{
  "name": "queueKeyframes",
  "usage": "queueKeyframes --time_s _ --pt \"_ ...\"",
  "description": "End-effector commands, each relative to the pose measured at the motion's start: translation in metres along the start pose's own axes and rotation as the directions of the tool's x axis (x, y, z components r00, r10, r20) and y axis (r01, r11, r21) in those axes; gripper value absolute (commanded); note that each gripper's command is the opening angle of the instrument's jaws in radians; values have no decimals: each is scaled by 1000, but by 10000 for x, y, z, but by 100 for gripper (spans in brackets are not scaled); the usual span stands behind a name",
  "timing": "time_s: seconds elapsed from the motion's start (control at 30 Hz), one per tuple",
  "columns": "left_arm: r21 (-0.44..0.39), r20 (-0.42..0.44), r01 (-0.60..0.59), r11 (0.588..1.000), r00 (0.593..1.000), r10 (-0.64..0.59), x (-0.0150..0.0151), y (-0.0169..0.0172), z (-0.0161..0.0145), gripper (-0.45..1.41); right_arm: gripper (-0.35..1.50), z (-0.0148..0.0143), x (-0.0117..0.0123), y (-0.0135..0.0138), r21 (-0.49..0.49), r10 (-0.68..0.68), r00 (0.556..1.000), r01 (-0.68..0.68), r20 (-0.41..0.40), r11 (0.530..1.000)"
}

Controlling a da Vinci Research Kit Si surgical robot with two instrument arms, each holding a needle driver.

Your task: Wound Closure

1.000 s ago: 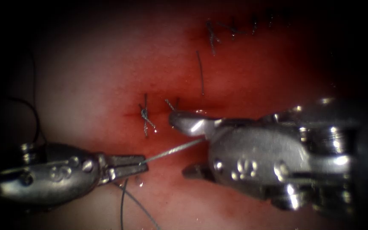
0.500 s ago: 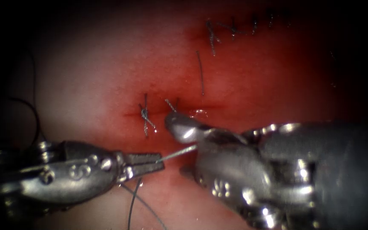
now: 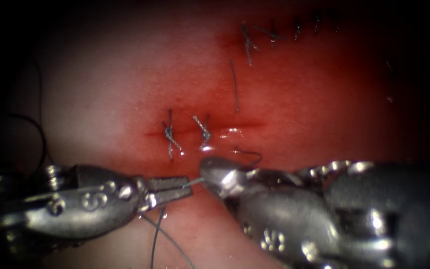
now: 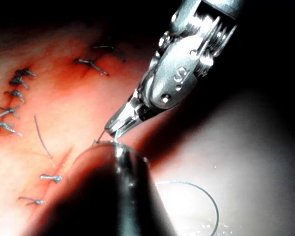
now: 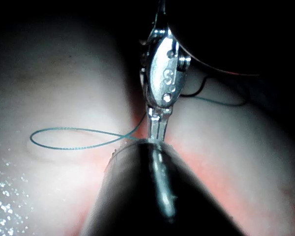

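Far to the left of the cut [image 3: 235, 124], a dark strand of loose thread [image 3: 41, 134] curves over the pale tissue [image 3: 100, 84]. Below the cut and left of its middle, the left arm's tool [image 3: 187, 185] lies nearly level, its jaws pressed together on a short bright stretch of thread [image 3: 195, 182]. That stretch runs up and to the right toward the tip of the other tool. Further below the cut, two slack strands [image 3: 155, 234] trail away from under the left tool; the right wrist view shows slack thread lying in a flat loop [image 5: 64, 140] on the tissue. Two knotted stitches sit on the cut itself, one at its left end [image 3: 168, 133] and one [image 3: 204, 133] just to the right of it, each with short tails standing up. Red fluid [image 3: 294, 99] stains the tissue around and to the right of the cut. Above the cut lies a loose cut end of thread [image 3: 235, 84], and higher still is a row of finished stitches [image 3: 269, 34]. Just below the cut, a small curled end of thread [image 3: 252, 154] lies beside the right arm's tool [image 3: 209, 172]. This tool comes in from below and right of the cut, and its tip almost meets the left tool's tip. Whether it grips anything cannot be told, nor can the needle's place.
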Motion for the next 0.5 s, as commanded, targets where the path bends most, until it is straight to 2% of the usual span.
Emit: queueKeyframes --time_s 0.03,0.1,0.27,0.37,0.5 --pt "8 -13 4 1000 1000 -4 4 -2 7 114 -35 8 -7 -1 4 1 1000 -1 6 1000" --pt "41 -24 13 999 1000 -12 6 -5 7 133 -35 6 -20 2 7 3 1000 -3 12 1000" --pt "46 -42 -2 999 999 4 -3 -4 28 131 -35 4 -64 16 0 45 999 -45 3 999" --pt "48 -36 22 999 999 -20 -13 -6 43 126 -35 5 -75 19 1 56 998 -56 4 998" --pt "43 -41 59 997 998 -57 -16 -13 64 125 -35 7 -75 19 -2 57 998 -57 2 998"
